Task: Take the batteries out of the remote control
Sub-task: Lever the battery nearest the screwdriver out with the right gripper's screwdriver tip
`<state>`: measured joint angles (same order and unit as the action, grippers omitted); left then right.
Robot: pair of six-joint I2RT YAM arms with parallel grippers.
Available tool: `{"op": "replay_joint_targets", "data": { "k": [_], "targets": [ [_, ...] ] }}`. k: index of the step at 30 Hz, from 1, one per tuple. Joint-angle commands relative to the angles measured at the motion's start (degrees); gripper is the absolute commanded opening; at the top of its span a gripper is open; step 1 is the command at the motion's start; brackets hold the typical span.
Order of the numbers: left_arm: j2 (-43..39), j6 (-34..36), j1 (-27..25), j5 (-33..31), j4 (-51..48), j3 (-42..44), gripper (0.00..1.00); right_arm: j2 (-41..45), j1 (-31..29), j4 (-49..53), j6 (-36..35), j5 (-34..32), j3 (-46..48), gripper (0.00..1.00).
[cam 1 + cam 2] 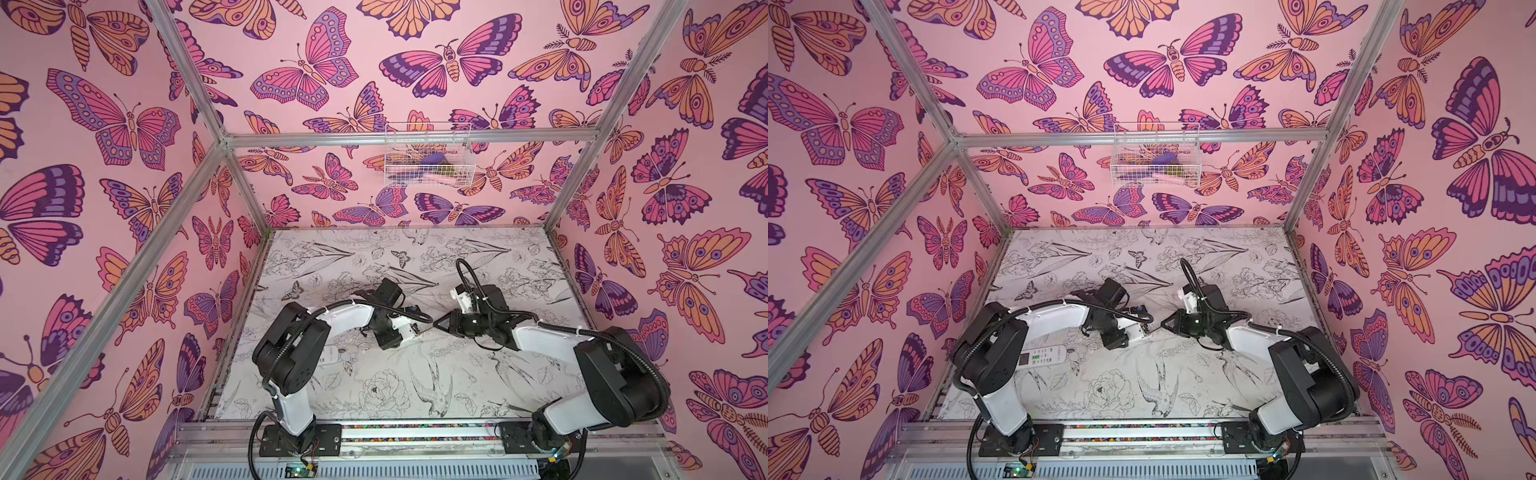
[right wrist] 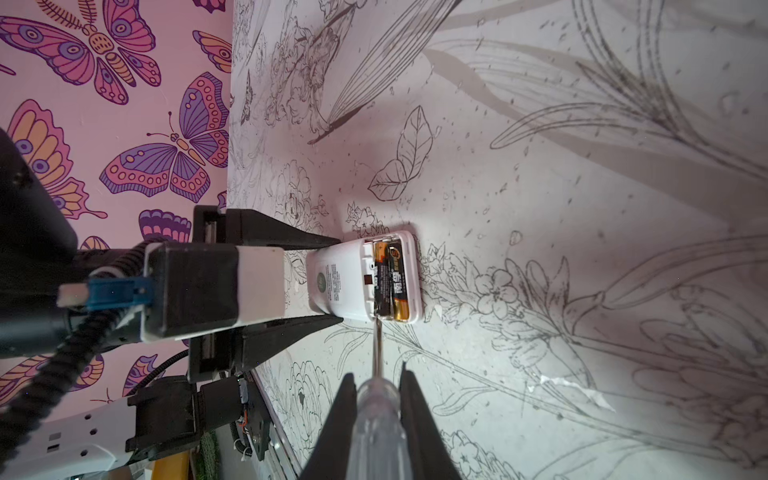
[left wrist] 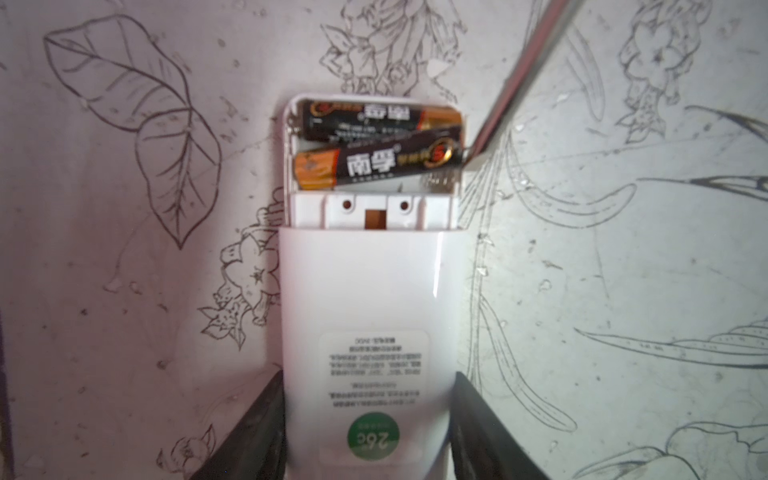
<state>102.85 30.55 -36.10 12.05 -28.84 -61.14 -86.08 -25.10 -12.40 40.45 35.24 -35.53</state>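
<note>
The white remote control (image 3: 365, 291) lies back up on the table, with its battery bay uncovered. My left gripper (image 3: 368, 376) is shut on its sides near the labelled end. Two black batteries with gold ends show in the bay: one (image 3: 374, 120) lies flat and the other (image 3: 374, 164) is tilted, one end raised. My right gripper (image 2: 377, 372) is shut on a clear-handled screwdriver (image 2: 378, 411). The metal shaft (image 3: 515, 83) of that tool touches the raised end of the tilted battery. In both top views the two grippers (image 1: 417, 330) (image 1: 436, 324) meet at mid-table.
A second white remote (image 1: 1042, 356) lies face up beneath the left arm's elbow. A wire basket (image 1: 428, 156) hangs on the back wall. Pink butterfly walls and metal frame posts close in the table (image 1: 415, 386) on three sides.
</note>
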Motion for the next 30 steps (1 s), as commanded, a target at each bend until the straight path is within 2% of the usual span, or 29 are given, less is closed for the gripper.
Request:
{"op": "replay_joint_targets", "data": {
  "k": [1,17,20,27,30],
  "targets": [
    [0.4,0.0,-1.0,0.7,-4.1,0.4,0.54,2.5,1.0,-1.6,-1.0,-3.0,-0.4,0.00],
    [-0.1,-0.5,-1.4,0.2,-5.1,-0.7,0.54,7.4,4.4,2.5,-3.3,-6.5,2.9,0.00],
    [-0.3,-0.7,-1.4,0.1,-5.6,-1.2,0.54,8.9,6.1,6.6,-4.4,-6.7,1.4,0.00],
    [-1.0,0.5,-1.4,-0.6,-5.5,-0.8,0.54,13.5,9.4,20.6,-11.4,-14.4,-2.9,0.00],
    [-1.0,1.0,-1.5,-1.1,-5.3,-0.8,0.54,14.7,11.1,23.1,-12.8,-17.0,-2.8,0.00]
  ]
}}
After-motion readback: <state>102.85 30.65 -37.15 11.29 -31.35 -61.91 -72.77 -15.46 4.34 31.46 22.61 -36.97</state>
